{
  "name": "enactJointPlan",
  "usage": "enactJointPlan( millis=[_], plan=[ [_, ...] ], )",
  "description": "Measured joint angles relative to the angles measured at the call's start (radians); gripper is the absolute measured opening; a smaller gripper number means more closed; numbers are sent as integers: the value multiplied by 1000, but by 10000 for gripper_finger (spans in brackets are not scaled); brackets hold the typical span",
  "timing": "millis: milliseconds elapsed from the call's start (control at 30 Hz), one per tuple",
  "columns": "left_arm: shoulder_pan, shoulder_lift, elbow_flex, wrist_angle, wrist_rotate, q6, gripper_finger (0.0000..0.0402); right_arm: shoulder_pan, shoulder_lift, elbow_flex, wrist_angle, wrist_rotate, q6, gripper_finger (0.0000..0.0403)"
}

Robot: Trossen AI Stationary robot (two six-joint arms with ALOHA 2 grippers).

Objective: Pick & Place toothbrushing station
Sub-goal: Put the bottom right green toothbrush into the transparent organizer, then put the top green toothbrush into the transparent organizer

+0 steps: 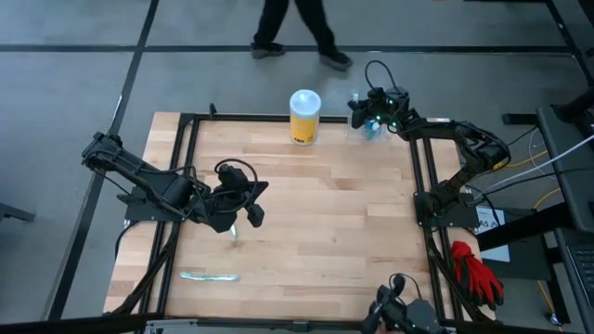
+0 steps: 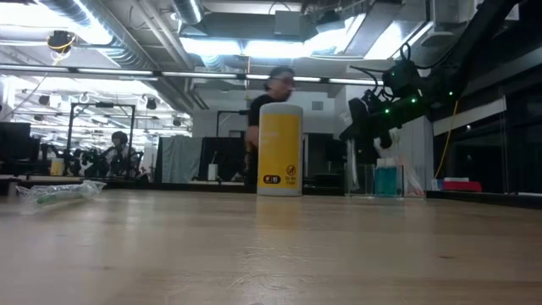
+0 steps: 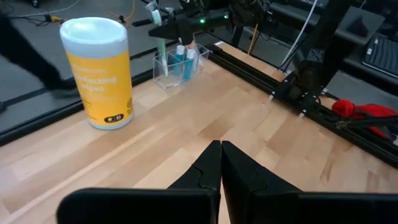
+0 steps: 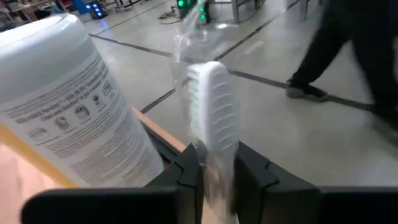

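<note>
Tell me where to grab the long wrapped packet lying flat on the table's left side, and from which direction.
Grip the wrapped packet at its middle, across its narrow width, coming straight down from above: it lies flat on the table, long and thin, so a sideways approach finds little to hold. The left gripper, fingers shut, is nearer; the right gripper is shut on a toothbrush.

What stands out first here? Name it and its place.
The yellow canister stands upright at the table's far edge. Beside it, the right gripper holds a wrapped toothbrush above the clear toothbrushing station. The left gripper waits shut over mid-table.
</note>
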Motion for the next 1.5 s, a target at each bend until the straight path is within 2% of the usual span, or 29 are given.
enactJointPlan(
  millis=[333, 633, 800, 900, 1067, 1167, 1267, 1333, 1400, 1500],
  plan=[
    [0, 0, 0, 66, 20, 89, 3, 0, -29, 0, 3, -108, 94, 110],
    [4, -23, 0, 113, -8, 230, 7, -39, -139, 0, 1, -98, 99, 151],
    [4, -74, 0, 66, -46, 240, 2, -58, -224, 0, 1, -142, 187, 166],
    [18, -105, 1, -102, 21, 100, 4, -42, -284, 0, 2, -246, 237, 171],
    [54, -104, 0, -523, 270, -274, 2, 53, -380, 0, -5, -409, 352, 172],
    [64, -85, 0, -733, 408, -499, 3, 131, -436, 0, -5, -461, 403, 172],
    [63, -70, -19, -904, 498, -767, 5, 211, -485, 0, -4, -472, 445, 172],
    [53, -70, -65, -931, 542, -895, 5, 262, -509, 0, -4, -461, 466, 172],
    [46, -76, -131, -887, 589, -970, 4, 316, -527, 0, -4, -435, 481, 172],
    [43, -91, -248, -703, 679, -1013, 7, 391, -538, 1, -5, -382, 491, 172]
  ],
)
